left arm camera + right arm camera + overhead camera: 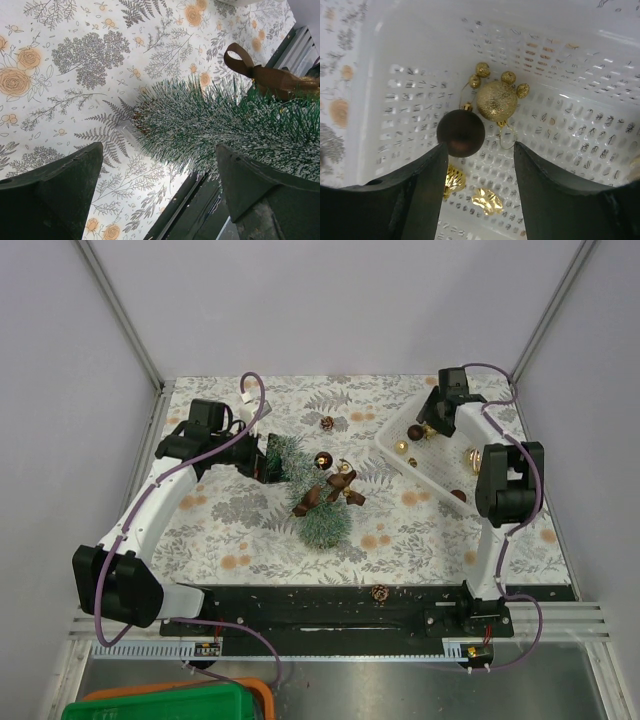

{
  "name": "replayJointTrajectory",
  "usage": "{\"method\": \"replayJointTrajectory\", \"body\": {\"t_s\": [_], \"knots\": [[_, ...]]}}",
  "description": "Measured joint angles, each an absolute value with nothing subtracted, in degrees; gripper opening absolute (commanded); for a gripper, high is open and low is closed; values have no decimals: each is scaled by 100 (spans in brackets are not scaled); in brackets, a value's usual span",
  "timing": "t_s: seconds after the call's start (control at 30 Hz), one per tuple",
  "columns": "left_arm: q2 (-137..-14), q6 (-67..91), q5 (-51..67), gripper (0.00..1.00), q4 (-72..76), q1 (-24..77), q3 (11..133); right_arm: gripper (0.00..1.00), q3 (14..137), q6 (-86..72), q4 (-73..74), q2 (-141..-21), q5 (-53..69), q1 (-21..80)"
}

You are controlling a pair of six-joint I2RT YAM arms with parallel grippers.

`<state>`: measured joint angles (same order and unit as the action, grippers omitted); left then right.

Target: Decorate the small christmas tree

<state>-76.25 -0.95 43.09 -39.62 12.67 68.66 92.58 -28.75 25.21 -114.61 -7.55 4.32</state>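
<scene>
The left hand (159, 150) is held spread at the tip of the tree (215, 125). The right hand (480, 147) is closing over a brown bauble (461, 133) in the basket (580, 130).

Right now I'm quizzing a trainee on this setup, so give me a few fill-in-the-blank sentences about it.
1. The left hand, at the tip of the small christmas tree, is ___ (open or shut).
2. Before the right hand lies a smooth dark ___ bauble.
3. The glittery ball beside it is ___.
4. Both lie in a ___ basket.
Missing: open; brown; gold; white.
</scene>
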Motion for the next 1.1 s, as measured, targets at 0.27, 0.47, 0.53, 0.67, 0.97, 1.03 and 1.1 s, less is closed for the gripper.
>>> {"method": "replayJointTrajectory", "body": {"t_s": [0.27,0.47,0.53,0.67,0.97,1.03,1.1], "knots": [[-7625,-178,4311,99,-4106,1267,6866,60,9638,-2709,2602,-12136,-805,397],[-7623,-215,4311,99,-4112,1267,6866,56,9880,-2630,2613,-12438,-856,397],[-7620,-217,4311,99,-4115,1267,6866,55,9880,-2611,2637,-12543,-878,397],[-7583,-228,4311,99,-4119,1267,6866,51,9880,-2571,2644,-12707,-941,397],[-7505,-320,4309,99,-4252,1267,6866,40,9885,-2480,2633,-12746,-1070,397],[-7505,-325,4311,99,-4261,1267,6866,35,9883,-2436,2630,-12746,-1131,397],[-7505,-325,4311,99,-4270,1267,6866,33,9837,-2405,2598,-12717,-1155,397]]}}
